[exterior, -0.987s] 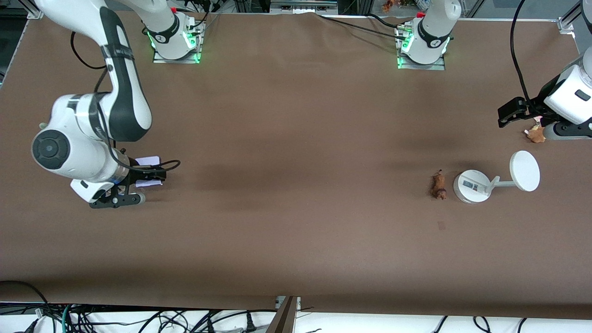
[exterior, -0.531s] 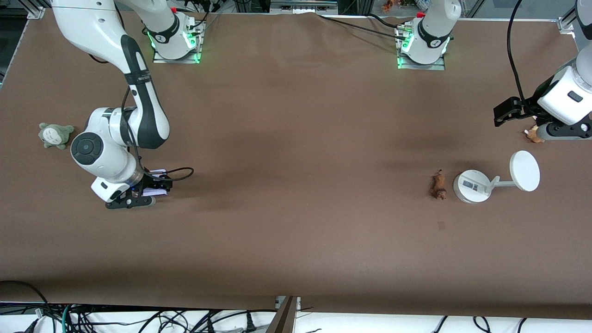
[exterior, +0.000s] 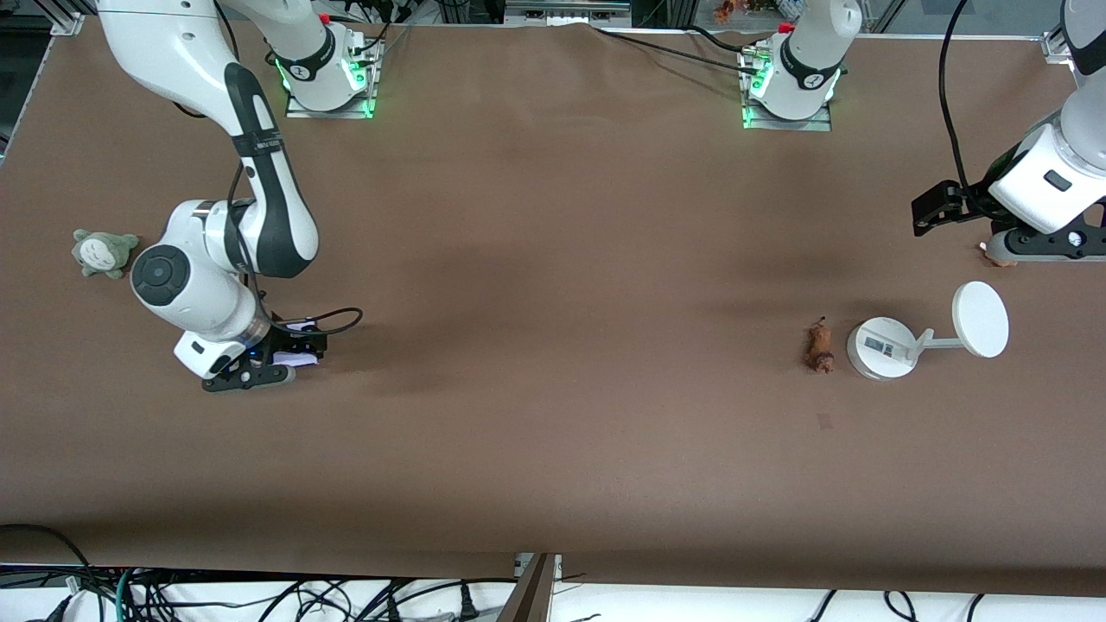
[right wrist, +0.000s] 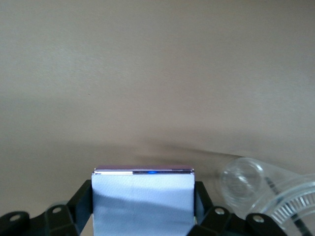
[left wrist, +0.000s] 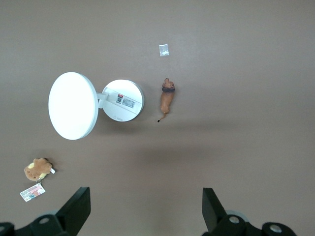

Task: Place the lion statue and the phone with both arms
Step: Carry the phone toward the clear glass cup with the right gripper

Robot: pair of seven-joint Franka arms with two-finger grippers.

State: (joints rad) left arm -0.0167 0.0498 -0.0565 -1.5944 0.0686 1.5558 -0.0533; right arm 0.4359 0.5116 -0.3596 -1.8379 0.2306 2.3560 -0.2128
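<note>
Table [exterior: 553, 449]: brown cloth, both arm bases along the edge farthest from the front camera.
Right gripper [exterior: 275, 358]: low at the right arm's end of the table, fingers clamped on the phone [right wrist: 142, 199], which sits flat between them with one short edge pointing outward.
Left gripper [exterior: 929, 210]: high over the left arm's end of the table, fingers [left wrist: 74, 209] spread wide with nothing between them.
White stand [exterior: 881, 347]: round base and disc, near the left arm's end of the table.
Lion statue [exterior: 818, 345]: lying on the cloth just beside the stand's base, toward the table's middle.
Key relation: the statue lies nearer the front camera than the left gripper, its long axis running toward and away from that camera, darker head end nearest the camera.
Nearer arm: the left, by my judgement; the right is occupied and well apart.
</note>
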